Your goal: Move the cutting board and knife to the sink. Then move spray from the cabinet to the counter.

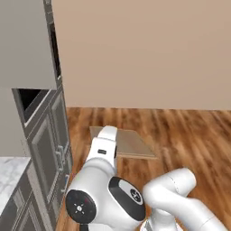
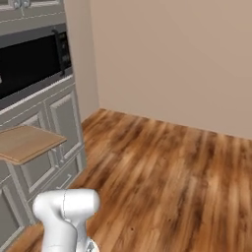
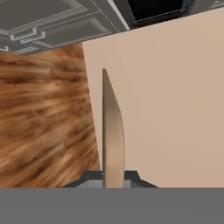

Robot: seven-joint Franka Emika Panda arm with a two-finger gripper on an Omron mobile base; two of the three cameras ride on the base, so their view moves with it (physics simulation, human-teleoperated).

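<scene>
One cutting board (image 3: 113, 135) — carried in the air by one gripper (image 3: 113, 177).

The jaws are clenched on the board's near edge; the hand view sees it edge-on. The board hangs flat above the wooden floor (image 2: 162, 182), beside the panelled cabinets (image 2: 59, 128) — one dark oven (image 2: 29, 64) is set in them. One corner of marble counter (image 1: 9, 173) lies lower left.

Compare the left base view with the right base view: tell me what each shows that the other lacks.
Left base view: a corner of the counter at lower left, with the gripper's white hand reaching to the cutting board. Right base view: more of the dark oven window set in the tall cabinetry. Both: the cutting board held level above the wooden floor, and a beige wall.
</scene>
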